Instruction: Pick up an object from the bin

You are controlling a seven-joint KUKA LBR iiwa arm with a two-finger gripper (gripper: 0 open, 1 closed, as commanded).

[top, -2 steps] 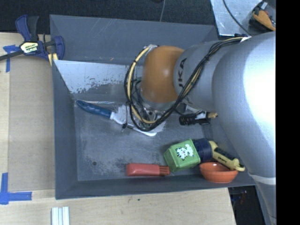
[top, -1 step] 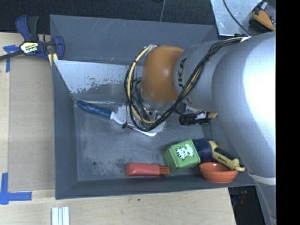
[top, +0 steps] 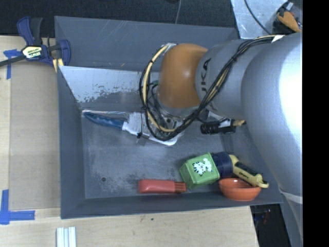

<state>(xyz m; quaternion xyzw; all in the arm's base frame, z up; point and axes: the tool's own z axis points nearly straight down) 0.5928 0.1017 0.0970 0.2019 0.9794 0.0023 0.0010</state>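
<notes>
Blue-handled tool [top: 107, 120] lies on the floor of the grey bin [top: 103, 158] near the back wall, long axis running left to right, its pale end just left of the pincer [top: 157, 131], which sits beneath the orange wrist cover [top: 180, 76]; released or clenched cannot be told.

Green block [top: 200, 170], red brush [top: 160, 187], orange bowl [top: 239, 188], blue-and-yellow toy [top: 226, 163], close together

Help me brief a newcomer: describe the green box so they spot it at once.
Start at the grey bin and follow its near wall towards the right. The green box lies there, between the red brush and the orange bowl. It alone is green, with a white picture on top.
</notes>
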